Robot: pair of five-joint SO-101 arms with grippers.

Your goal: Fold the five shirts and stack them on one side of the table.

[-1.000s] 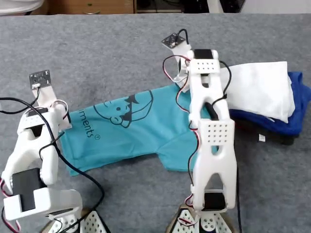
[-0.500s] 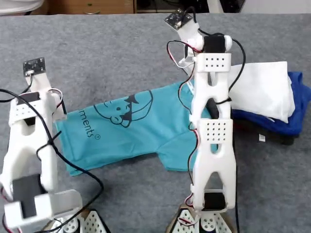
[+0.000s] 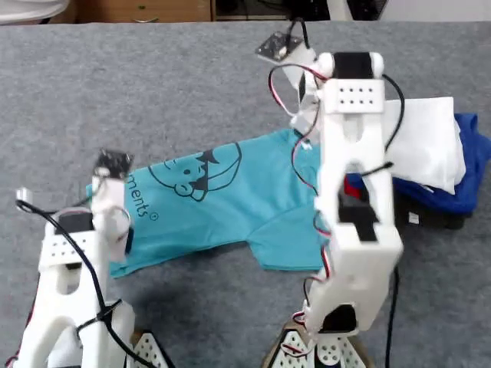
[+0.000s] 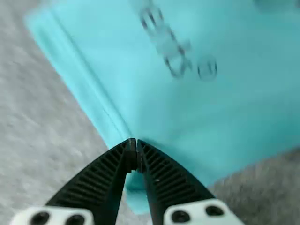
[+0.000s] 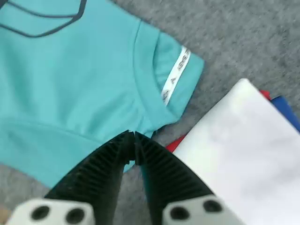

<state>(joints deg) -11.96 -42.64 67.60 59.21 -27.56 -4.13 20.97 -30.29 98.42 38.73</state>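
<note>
Teal shirt [image 3: 207,203] lies flat on the worktop [image 3: 153,92], its long axis spanning both arms: left gripper [image 4: 132,147], jaws together, over the hem end; right gripper [image 5: 134,140] (also closed) over the collar end.

Grey cloth-covered table [image 3: 153,92], wooden drawer unit [image 3: 146,9] along far edge — even light

One teal shirt [image 3: 215,199] lies spread; right of it, four folded shirts [image 3: 418,142] are stacked: white, blue, red, black.
</note>
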